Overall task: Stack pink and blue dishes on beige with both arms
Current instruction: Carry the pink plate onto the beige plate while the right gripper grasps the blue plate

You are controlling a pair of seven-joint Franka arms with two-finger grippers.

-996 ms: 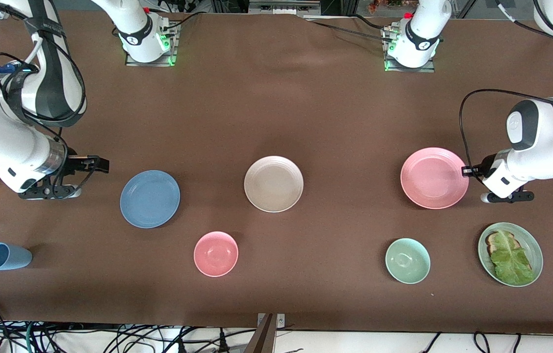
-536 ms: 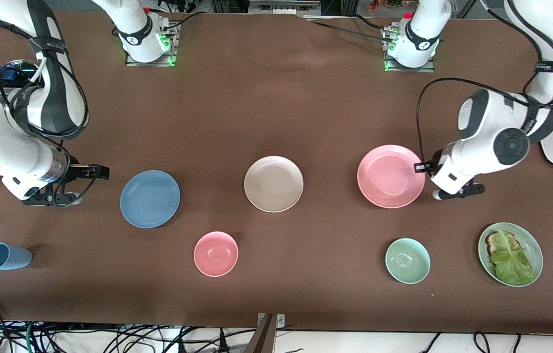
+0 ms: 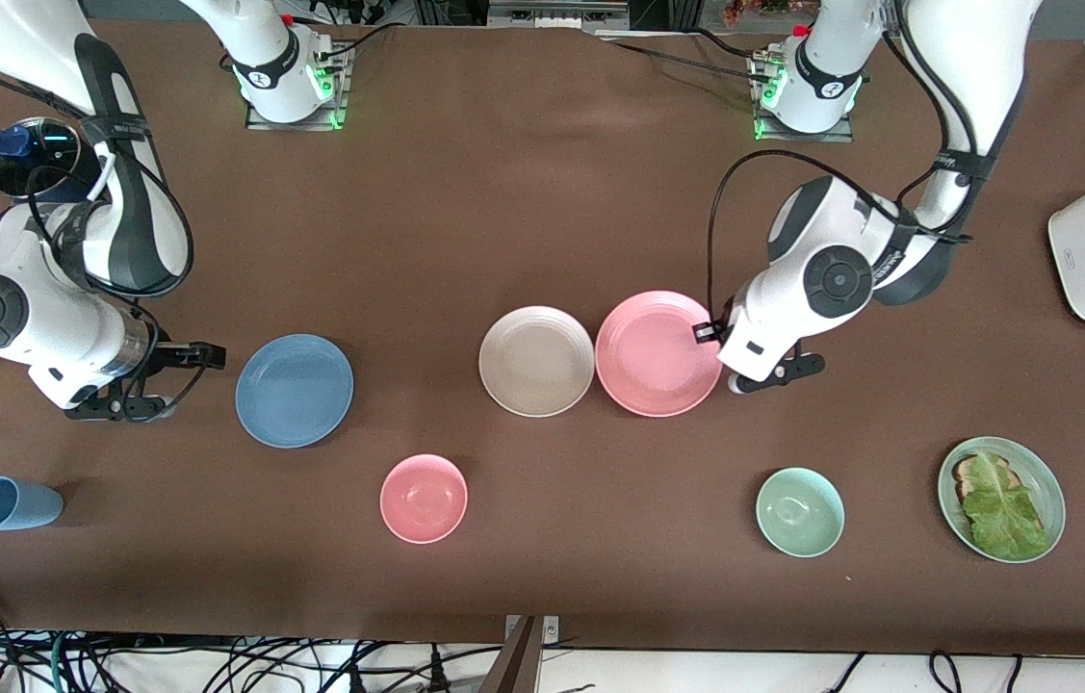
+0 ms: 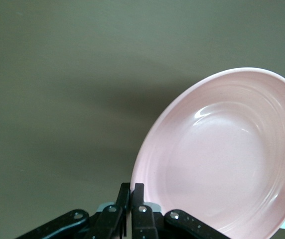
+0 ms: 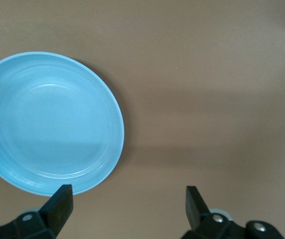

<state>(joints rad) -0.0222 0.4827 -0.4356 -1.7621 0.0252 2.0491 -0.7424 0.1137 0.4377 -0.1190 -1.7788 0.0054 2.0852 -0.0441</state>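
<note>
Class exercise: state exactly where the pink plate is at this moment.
In the front view, the pink plate is beside the beige plate, toward the left arm's end of the table, its rim clamped by the left gripper.

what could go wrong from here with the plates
1. The left end effector pinches only the pink plate's rim, so the plate could slip or tilt.
2. That plate's edge is right beside the beige plate and might knock it aside.
3. The right end effector is open, not yet on the blue plate; it may miss the rim.
</note>
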